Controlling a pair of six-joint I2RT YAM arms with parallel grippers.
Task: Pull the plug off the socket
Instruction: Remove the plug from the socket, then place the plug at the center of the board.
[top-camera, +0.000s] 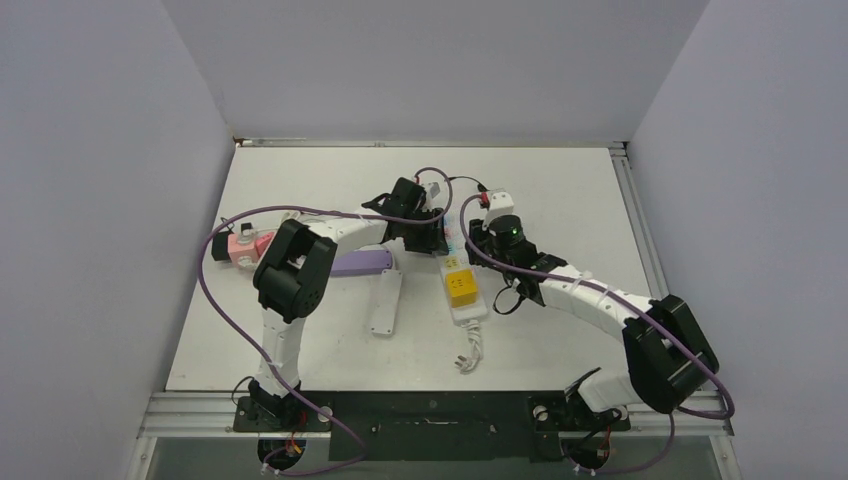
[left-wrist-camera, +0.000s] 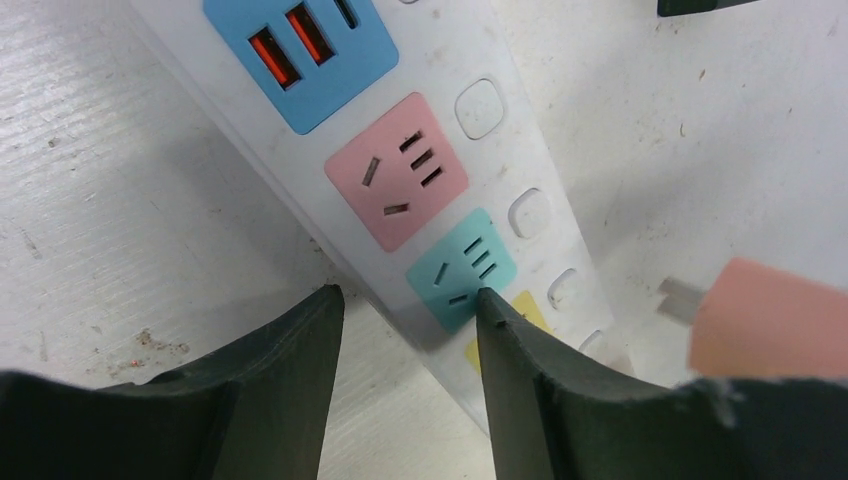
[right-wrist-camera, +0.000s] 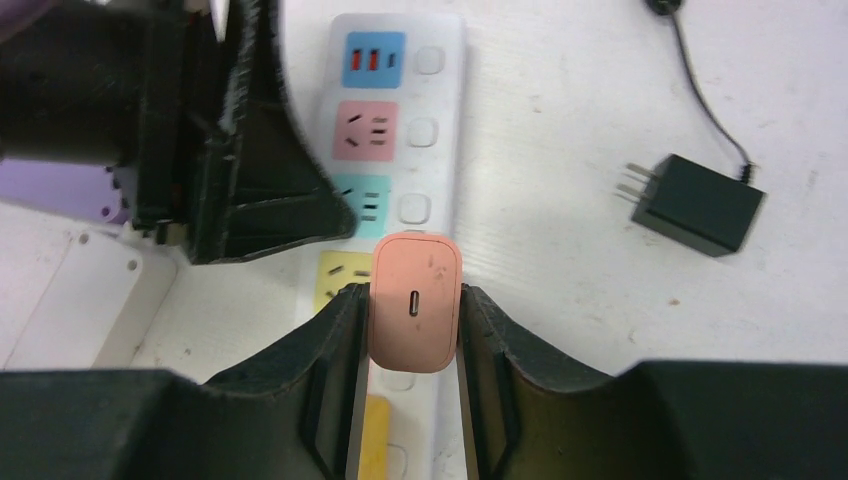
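Here the right pincer (right-wrist-camera: 412, 296) pinches the salmon plug (right-wrist-camera: 416, 335) by its 2 flanks. The plug's oval port slot faces the wrist camera, above the yellow socket (right-wrist-camera: 335, 280) of the white power strip (right-wrist-camera: 440, 120). Only the left wrist view shows the plug's metal prong (left-wrist-camera: 678, 298) bare and apart from the strip, out of the socket. The left pincer (left-wrist-camera: 410, 296) stands spread and empty, 1 finger (left-wrist-camera: 520, 380) over the strip by the teal socket (left-wrist-camera: 462, 268), the other beyond its edge. The right wrist view alone shows a black adapter (right-wrist-camera: 700, 205) lying loose with its thin cable. The top view adds another white strip (top-camera: 386, 303), a purple piece (top-camera: 360, 263) and pale grey walls (top-camera: 100, 150) around the scuffed white bench (top-camera: 560, 340).
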